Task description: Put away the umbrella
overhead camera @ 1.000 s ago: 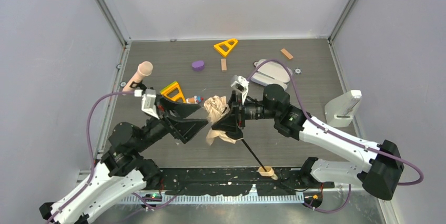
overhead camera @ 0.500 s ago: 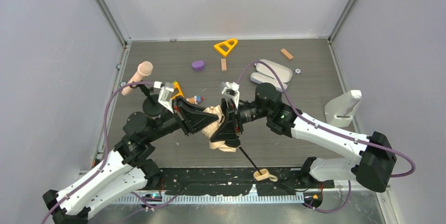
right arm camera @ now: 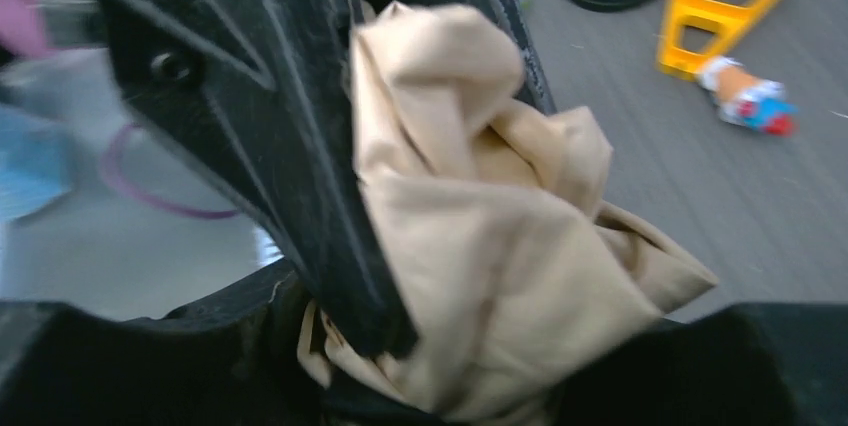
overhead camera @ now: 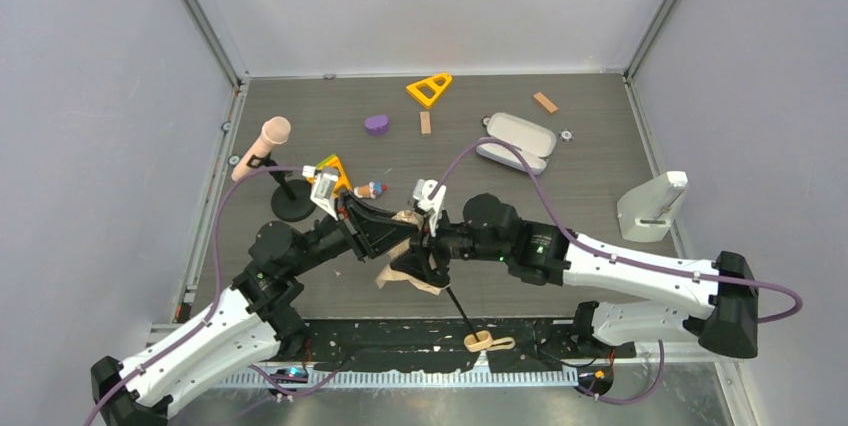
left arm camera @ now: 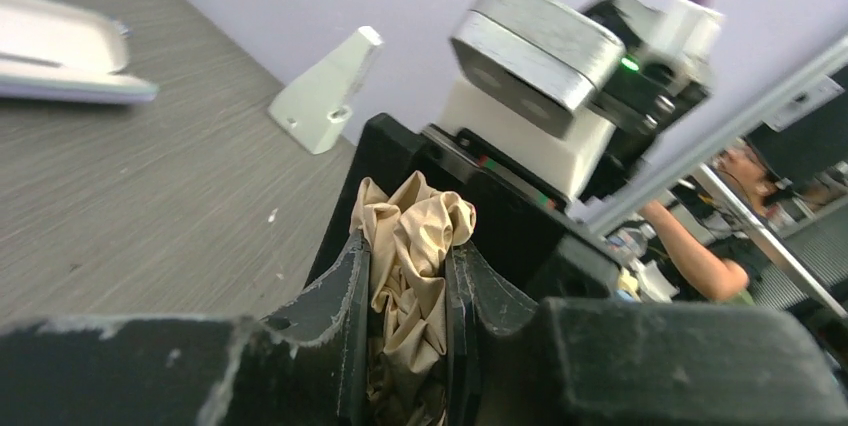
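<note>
My left arm [overhead camera: 270,258] reaches forward and to the right, my right arm [overhead camera: 600,264] stretches to the left, and both meet over the middle of the surface [overhead camera: 600,146]. The left jaws are clamped on the cloth of the umbrella [left arm camera: 415,236]. For the right jaws I cannot tell (cloth fills the gap). The umbrella's thin shaft slants from the bundle toward the near edge, with the handle [overhead camera: 481,340] pointing there.
</note>
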